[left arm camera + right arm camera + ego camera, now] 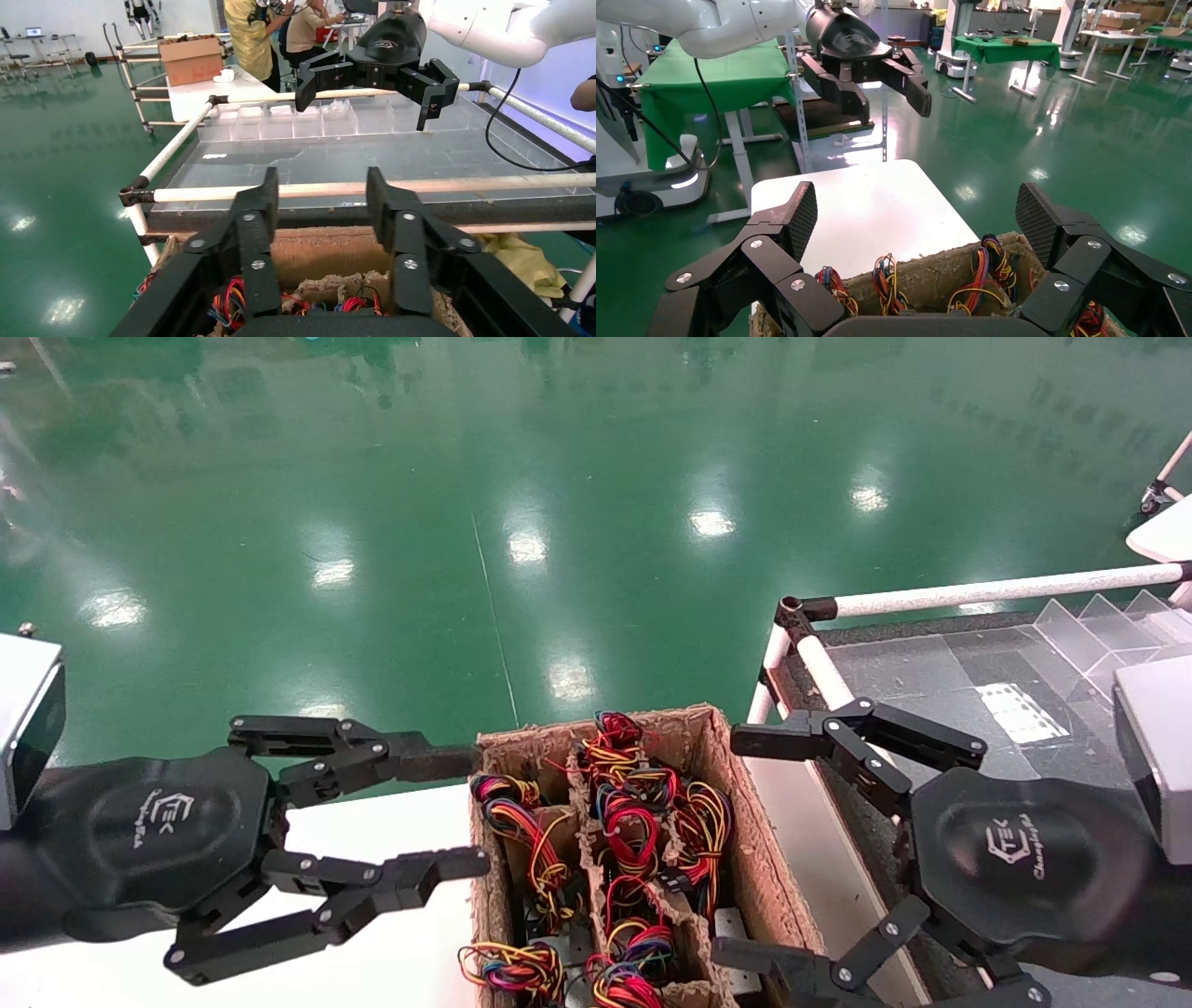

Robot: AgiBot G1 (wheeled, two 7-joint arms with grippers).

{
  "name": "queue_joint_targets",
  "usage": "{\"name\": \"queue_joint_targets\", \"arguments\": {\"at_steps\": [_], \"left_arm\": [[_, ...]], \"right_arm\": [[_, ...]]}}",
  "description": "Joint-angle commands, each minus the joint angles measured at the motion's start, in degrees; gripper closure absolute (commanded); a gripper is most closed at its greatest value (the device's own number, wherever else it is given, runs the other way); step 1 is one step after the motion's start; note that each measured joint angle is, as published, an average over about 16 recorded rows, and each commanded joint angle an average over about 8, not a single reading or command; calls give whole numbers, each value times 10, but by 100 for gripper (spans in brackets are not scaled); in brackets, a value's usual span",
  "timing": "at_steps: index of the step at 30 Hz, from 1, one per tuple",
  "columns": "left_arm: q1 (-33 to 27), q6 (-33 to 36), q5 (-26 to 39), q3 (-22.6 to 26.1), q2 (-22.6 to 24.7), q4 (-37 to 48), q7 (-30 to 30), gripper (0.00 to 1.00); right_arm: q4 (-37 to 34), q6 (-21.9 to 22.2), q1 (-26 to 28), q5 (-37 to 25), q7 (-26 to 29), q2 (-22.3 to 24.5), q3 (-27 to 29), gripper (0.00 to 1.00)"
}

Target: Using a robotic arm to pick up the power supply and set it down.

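Both black linkage-finger grippers are hovering either side of the brown cardboard box with pulp dividers (745,822), neither holding anything. Left gripper (447,817) is sitting over the white tabletop (391,952) at the box's left wall, fingers spread moderately, tips just at the box edge. Right gripper (745,845) is sitting at the box's right wall, beside the pipe-framed work table with a dark top (931,663), fingers spread very wide, empty. Power supplies are sitting down in the box compartments: only slivers of silver-grey metal casing (728,926) are showing under bundles of red, yellow and orange wires (633,822) with black plugs; can't tell how many units. Judgement: this is the approach step, grasp not started. To do it well, the working gripper is going to need to tilt fingers down into one compartment, straddle the metal body rather than the wires, stay clear of the divider walls, and lift straight up so trailing leads aren't snagging neighbours. Risk: pinching only wires and having the unit dangling. Writing: white logo on each rounded palm (172,817), script reading something like "ChangingTek", not fully legible. Nothing readable on the box.
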Motion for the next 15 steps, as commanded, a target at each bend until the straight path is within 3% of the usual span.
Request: {"name": "queue_joint_targets", "arguments": {"at_steps": [1, 15], "left_arm": [[0, 0, 0, 0, 0, 0, 0, 100], [0, 0, 0, 0, 0, 0, 0, 100]], "right_arm": [[0, 0, 0, 0, 0, 0, 0, 0], [0, 0, 0, 0, 0, 0, 0, 0]]}}
